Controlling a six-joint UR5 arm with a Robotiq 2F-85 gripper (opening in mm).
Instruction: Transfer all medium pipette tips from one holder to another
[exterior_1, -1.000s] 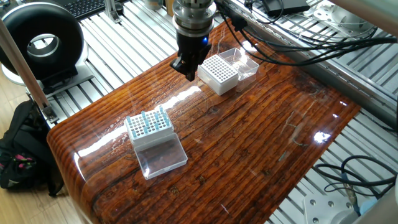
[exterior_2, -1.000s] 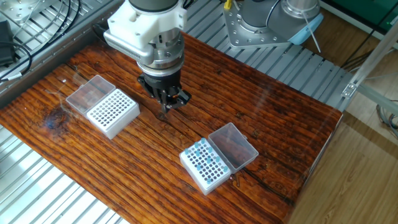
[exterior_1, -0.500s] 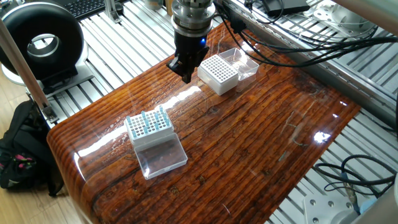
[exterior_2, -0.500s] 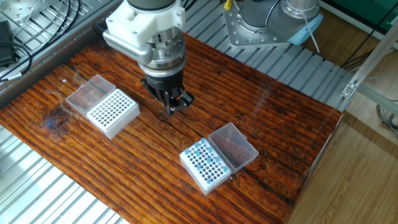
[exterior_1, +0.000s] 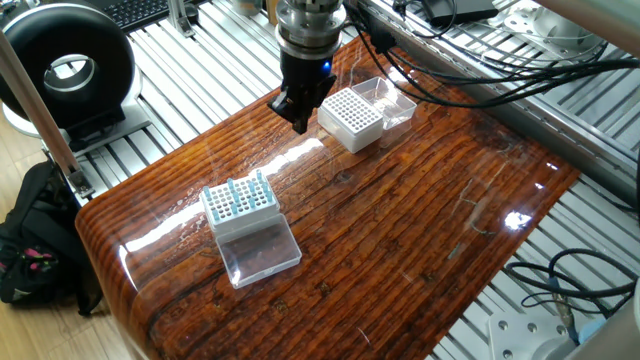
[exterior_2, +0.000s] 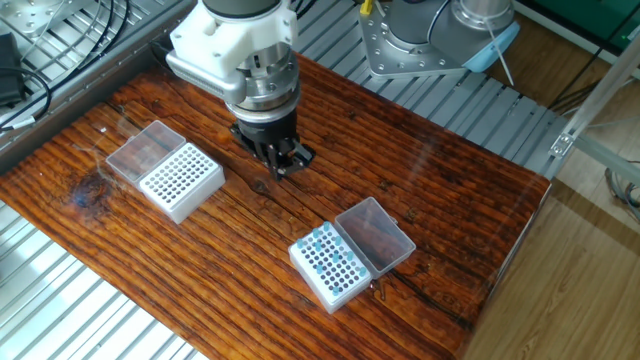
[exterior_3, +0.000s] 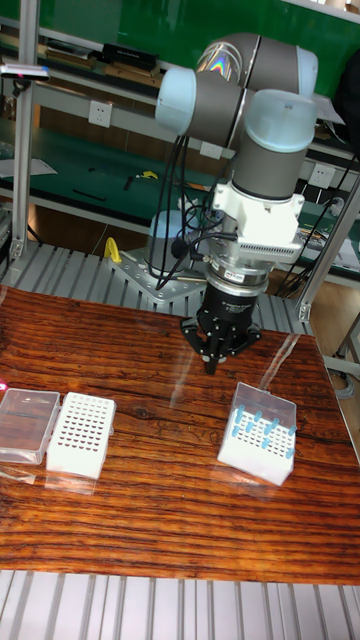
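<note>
You're in a robotics lab: UR5 arm (exterior_3: 240, 110) over wooden tabletop (exterior_1: 400, 240), aluminium-profile framing (exterior_1: 180, 90), cable bundles (exterior_1: 470, 50), green backdrop (exterior_3: 120, 20).

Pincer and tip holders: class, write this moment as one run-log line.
pincer: over bare table, between holders, state unclear | medium pipette tips: in near holder | white holder: no tips visible

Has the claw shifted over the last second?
Yes. In the other fixed view the claw has slid slightly away from the white empty holder, toward the holder with the blue tips.
</note>
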